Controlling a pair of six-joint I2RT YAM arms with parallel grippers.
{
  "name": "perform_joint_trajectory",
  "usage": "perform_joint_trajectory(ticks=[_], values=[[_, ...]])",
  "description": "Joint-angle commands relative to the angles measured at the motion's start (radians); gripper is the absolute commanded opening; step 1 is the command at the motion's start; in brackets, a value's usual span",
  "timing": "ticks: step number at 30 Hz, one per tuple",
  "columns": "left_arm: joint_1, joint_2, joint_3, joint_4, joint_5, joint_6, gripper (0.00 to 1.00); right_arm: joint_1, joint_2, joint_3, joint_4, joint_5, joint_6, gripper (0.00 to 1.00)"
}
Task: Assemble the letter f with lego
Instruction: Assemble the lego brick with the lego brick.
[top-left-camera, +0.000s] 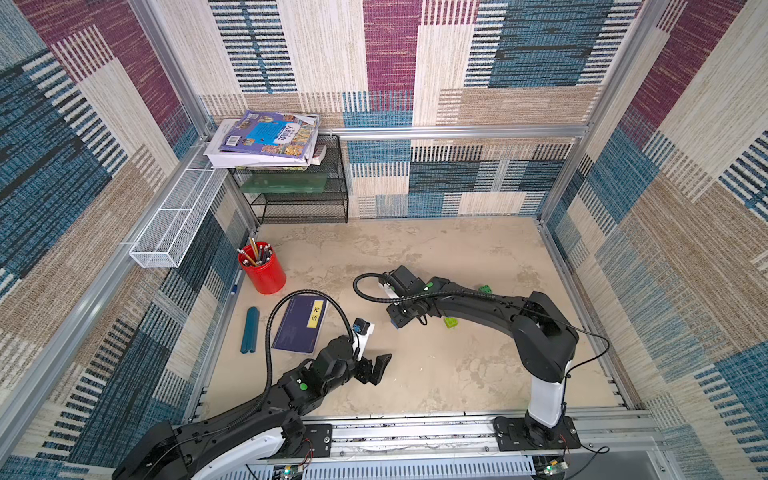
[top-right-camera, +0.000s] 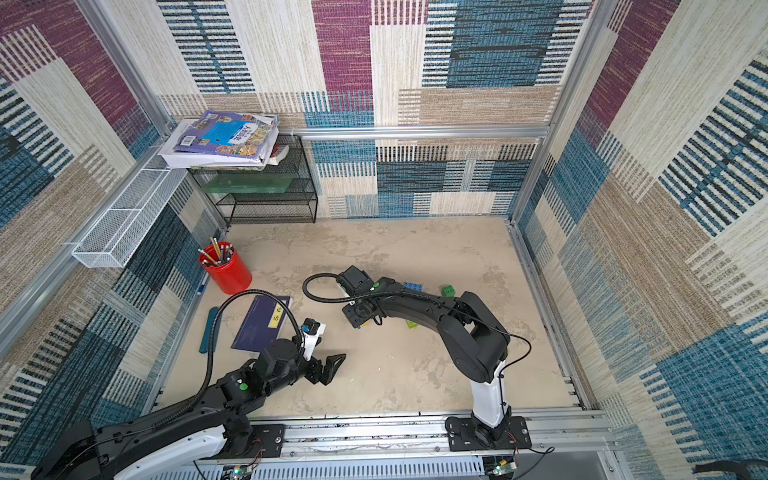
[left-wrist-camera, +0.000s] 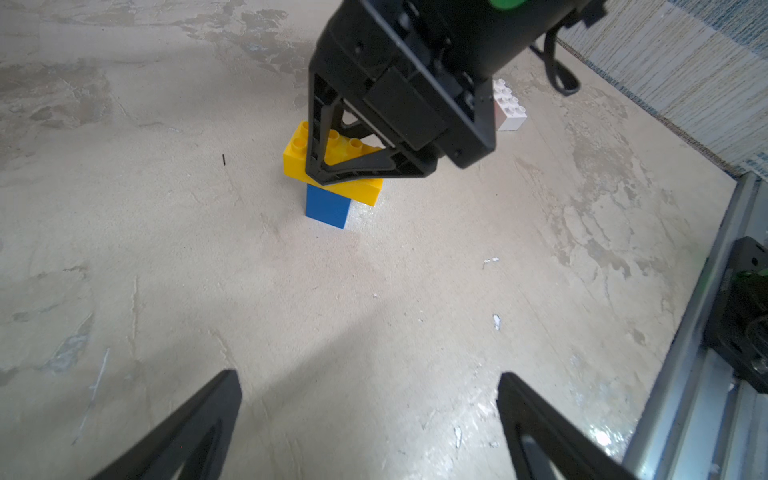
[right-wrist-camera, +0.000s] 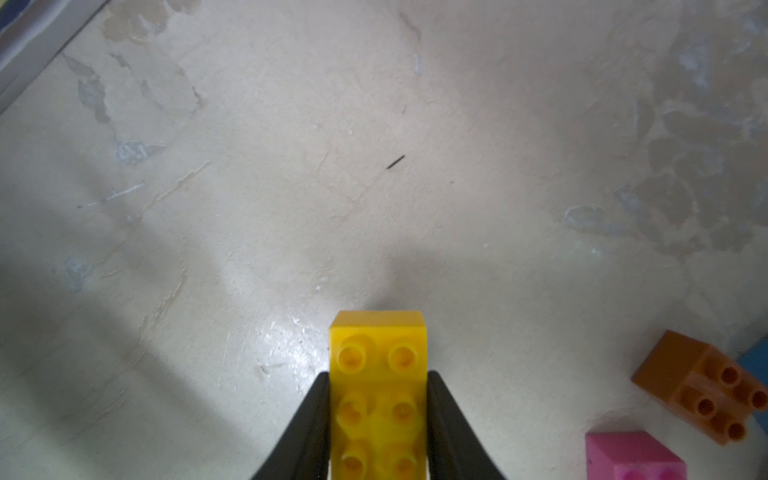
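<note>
Mottled beige tabletop (top-left-camera: 457, 249) (patchwork woven walls (top-left-camera: 390, 62))

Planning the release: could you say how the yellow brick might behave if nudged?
The yellow brick looks rigid, so it probably won't flex in the right gripper. It overhangs the blue brick askew, so it may tip unless pressed home.

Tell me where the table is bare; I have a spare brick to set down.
Bare: the back of the table, from the wire shelf to the right wall, and the front middle, between the left pincer and the right arm's base. Crowded: bricks around the right pincer and its yellow brick; book and red cup at left.
</note>
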Motion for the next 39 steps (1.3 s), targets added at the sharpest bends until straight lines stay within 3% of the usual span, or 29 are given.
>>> perform_joint_trajectory(ticks=[1, 7, 15, 25, 32, 39], values=[[0.000, -0.001, -0.002, 0.025, -0.013, 0.030, 0.99, 0.003, 0.033, -0.038, -0.031, -0.003, 0.027, 0.37], [0.001, -0.004, 0.005, 0.009, -0.021, 0.009, 0.99, 0.000, 0.023, -0.081, 0.003, -0.006, 0.043, 0.36], [0.000, -0.034, 0.006, -0.027, -0.032, -0.007, 0.99, -0.024, -0.011, -0.024, -0.025, -0.006, 0.020, 0.37], [0.000, -0.128, -0.015, -0.076, -0.071, -0.018, 0.99, -0.045, -0.023, 0.002, -0.028, -0.069, -0.078, 0.37], [0.001, -0.101, 0.005, -0.087, -0.027, 0.029, 0.99, -0.048, -0.052, -0.009, 0.009, -0.135, -0.162, 0.37], [0.001, -0.075, 0.011, -0.065, -0.056, 0.052, 0.99, -0.046, -0.053, -0.010, 0.025, -0.122, -0.205, 0.38]])
